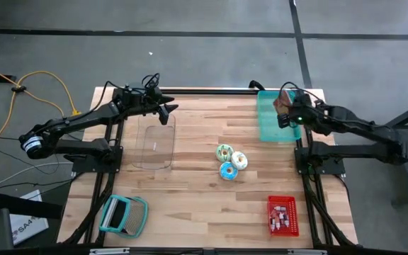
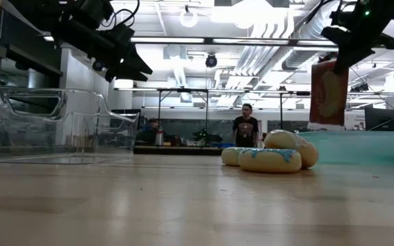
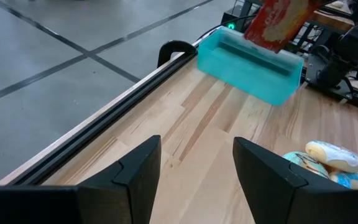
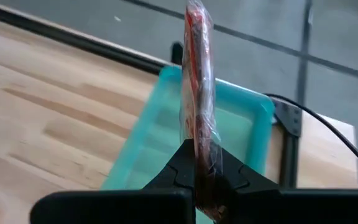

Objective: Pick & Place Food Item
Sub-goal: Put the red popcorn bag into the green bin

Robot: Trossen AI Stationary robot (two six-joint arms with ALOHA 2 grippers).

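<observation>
A red-and-tan wrapped food packet (image 2: 328, 92) hangs above the teal bin (image 2: 371, 147) at the table's far right, with my right gripper (image 2: 340, 58) shut on it. The right wrist view shows the packet (image 4: 197, 74) edge-on over the bin (image 4: 241, 134). My left gripper (image 1: 167, 110) is open and holds nothing. It hovers at the far left, above the far end of a clear plastic container (image 1: 154, 145) that stands on the table. Three frosted donuts (image 1: 231, 161) lie piled mid-table. My right gripper pinches the packet's upper end (image 4: 199, 158) between its two fingers, on the wrapper's flat faces. The fingers slant down from the table's right side. The packet hangs upright below them, lifted clear above the teal bin.
A red basket (image 1: 282, 214) with small items stands near the front right. A teal rack-like object (image 1: 124, 214) lies at the front left. Black rails (image 3: 123, 102) run along the table's far edge. In the room beyond, a person (image 2: 245, 130) stands far off.
</observation>
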